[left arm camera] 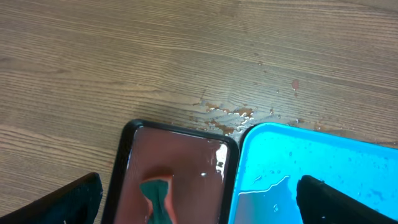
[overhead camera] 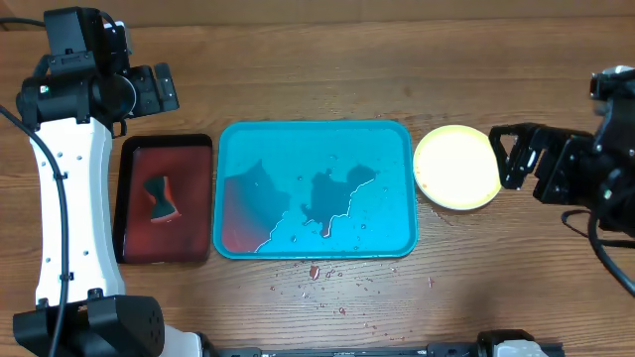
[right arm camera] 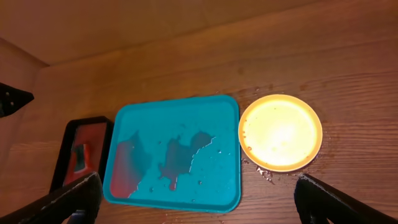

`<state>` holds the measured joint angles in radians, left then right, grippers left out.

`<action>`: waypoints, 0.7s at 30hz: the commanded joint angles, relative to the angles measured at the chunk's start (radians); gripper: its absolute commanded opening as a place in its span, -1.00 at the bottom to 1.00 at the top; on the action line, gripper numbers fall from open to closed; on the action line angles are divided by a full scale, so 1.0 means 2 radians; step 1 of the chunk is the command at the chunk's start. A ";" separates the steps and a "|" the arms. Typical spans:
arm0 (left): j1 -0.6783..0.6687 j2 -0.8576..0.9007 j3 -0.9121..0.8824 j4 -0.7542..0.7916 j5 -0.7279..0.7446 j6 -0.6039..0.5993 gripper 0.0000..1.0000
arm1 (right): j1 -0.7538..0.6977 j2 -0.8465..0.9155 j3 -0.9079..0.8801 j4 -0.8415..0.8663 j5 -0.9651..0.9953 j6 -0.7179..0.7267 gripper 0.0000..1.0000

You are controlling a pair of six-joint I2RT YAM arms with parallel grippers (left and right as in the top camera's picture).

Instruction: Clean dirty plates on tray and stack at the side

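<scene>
The turquoise tray [overhead camera: 298,149] lies at the table's middle and holds only pooled reddish water. It also shows in the right wrist view [right arm camera: 174,124] and the left wrist view [left arm camera: 323,162]. A pale cream-yellow plate [overhead camera: 456,169] lies on the table just right of the tray, also in the right wrist view [right arm camera: 280,132]. The blue and green plates do not show. My right gripper [overhead camera: 502,159] is open and empty high above the table, to the plate's right, fingers wide [right arm camera: 199,186]. My left gripper [overhead camera: 167,89] is open and empty above the far left, fingers wide [left arm camera: 199,186].
A smaller black-rimmed dark red tray [overhead camera: 134,238] lies left of the turquoise tray, with a green and red sponge [overhead camera: 161,196] in it, also in the left wrist view [left arm camera: 158,196]. Red droplets [overhead camera: 317,273] spot the table in front of the tray.
</scene>
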<state>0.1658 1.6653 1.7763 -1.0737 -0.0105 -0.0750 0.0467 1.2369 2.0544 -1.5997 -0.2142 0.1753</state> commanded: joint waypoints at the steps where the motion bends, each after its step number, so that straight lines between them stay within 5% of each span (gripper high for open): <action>1: 0.001 0.001 0.004 0.000 0.004 -0.005 1.00 | 0.002 0.001 0.005 0.001 -0.008 -0.011 1.00; 7: 0.001 0.001 0.004 0.000 0.004 -0.005 1.00 | 0.002 0.008 0.000 -0.002 0.040 -0.014 1.00; 12: 0.001 0.001 0.004 0.000 0.004 -0.005 1.00 | 0.002 -0.013 -0.052 0.086 0.051 -0.014 1.00; 21: 0.001 0.001 0.004 0.000 0.004 -0.005 0.99 | 0.002 -0.142 -0.335 0.348 0.049 -0.025 1.00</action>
<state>0.1658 1.6653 1.7763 -1.0740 -0.0105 -0.0750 0.0467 1.0397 1.5414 -0.9897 -0.1226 0.1566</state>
